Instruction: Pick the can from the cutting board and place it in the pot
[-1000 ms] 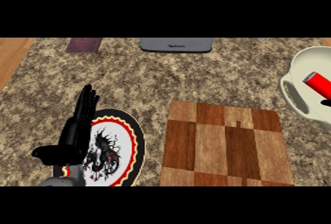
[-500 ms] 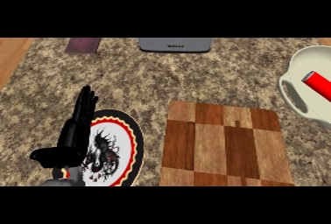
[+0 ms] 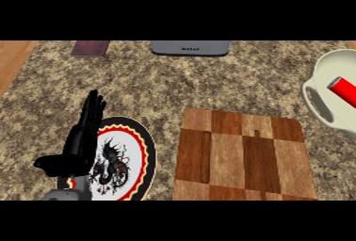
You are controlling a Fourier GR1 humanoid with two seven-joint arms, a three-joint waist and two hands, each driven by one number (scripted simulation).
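Red shows inside the white pot (image 3: pixel 321 101) at the table's (image 3: pixel 208 84) right edge: the can (image 3: pixel 343 91) lies there on its side, long axis slanting from upper left to lower right, its darker end toward the upper left. The board (image 3: pixel 240 155) carries nothing. My left hand (image 3: pixel 82 136) rests open at the lower left, fingers (image 3: pixel 91 112) straight and pointing up, over the patterned plate (image 3: pixel 132 162). My right hand is out of view. I judge the placing done; what remains is to keep clear of the pot and not nudge it, so the can settles against its wall.
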